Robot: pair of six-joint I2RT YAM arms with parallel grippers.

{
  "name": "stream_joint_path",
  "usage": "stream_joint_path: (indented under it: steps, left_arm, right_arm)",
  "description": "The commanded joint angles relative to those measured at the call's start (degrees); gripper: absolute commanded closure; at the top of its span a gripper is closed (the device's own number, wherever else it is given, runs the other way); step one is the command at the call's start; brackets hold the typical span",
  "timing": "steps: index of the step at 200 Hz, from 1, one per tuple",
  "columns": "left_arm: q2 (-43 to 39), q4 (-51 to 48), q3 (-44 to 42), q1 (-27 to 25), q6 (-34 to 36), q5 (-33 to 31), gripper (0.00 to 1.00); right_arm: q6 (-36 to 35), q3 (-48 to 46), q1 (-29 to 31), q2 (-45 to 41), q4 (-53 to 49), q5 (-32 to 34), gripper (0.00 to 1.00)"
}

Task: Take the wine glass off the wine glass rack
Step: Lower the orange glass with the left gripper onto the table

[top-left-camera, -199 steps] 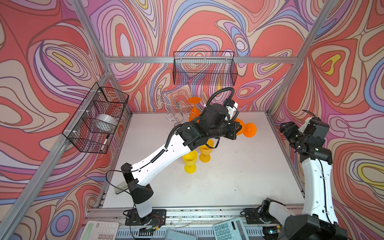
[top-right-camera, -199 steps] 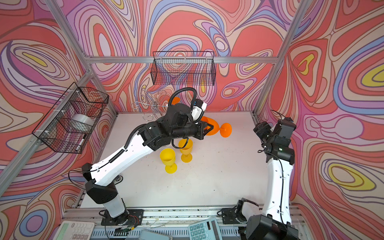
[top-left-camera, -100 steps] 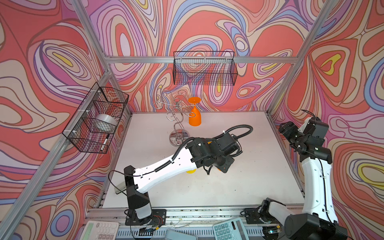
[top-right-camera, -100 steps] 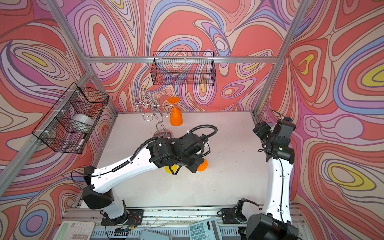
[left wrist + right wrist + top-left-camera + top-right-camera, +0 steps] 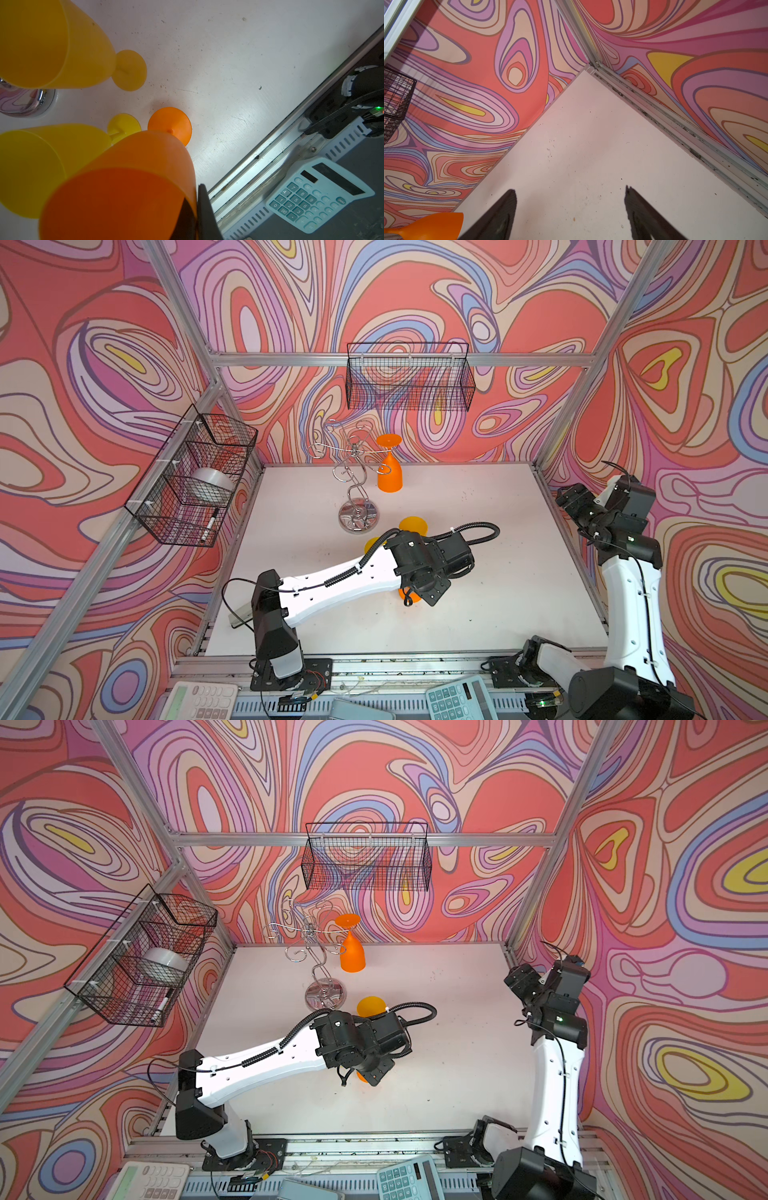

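Brings the left claw (image 5: 194,216) down, since a second ago, from high up right of the rack (image 5: 358,517) to low in front of its base. Clenches that claw on the rim of the held glass (image 5: 124,187), orange, pinching the wall between an outer finger (image 5: 204,212) and an inner one seen dark through the plastic. Holds it upright, foot down by the table (image 5: 498,593); cannot tell if touching yet. Puts it just past the yellow glasses (image 5: 62,52), farther from the rack than they are. So already off the rack, by the look of it. Probably needs only a straight drop and a let-go; could bump the yellow ones if slid back toward the rack. Leaves a hanging glass (image 5: 389,477), also orange, bowl down on a hook at the rack's right. Keeps the right claw (image 5: 571,216) spread wide and empty, far right of the rack, much farther from both orange glasses than the left. Shows flat white tabletop, a bit speckled, with lots of free room right of the rack.
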Motion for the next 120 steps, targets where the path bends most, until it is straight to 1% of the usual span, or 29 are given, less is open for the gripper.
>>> stream_joint_path:
  steps: [1, 87, 120]
  left_arm:
    - [0.8, -1.7, -1.2, -0.6, 0.3, 0.0, 1.0]
    - [1.6, 2.3, -6.6, -0.8, 0.3, 3.5, 1.0]
    - [2.4, 3.1, -7.0, -0.8, 0.3, 4.2, 1.0]
  right_arm:
    - [0.7, -0.4, -0.1, -1.2, 1.5, -0.9, 0.15]
    - [2.4, -1.6, 0.0, -1.8, 3.0, -3.0, 0.15]
    - [2.9, -2.5, 0.0, -2.4, 3.7, -3.9, 0.15]
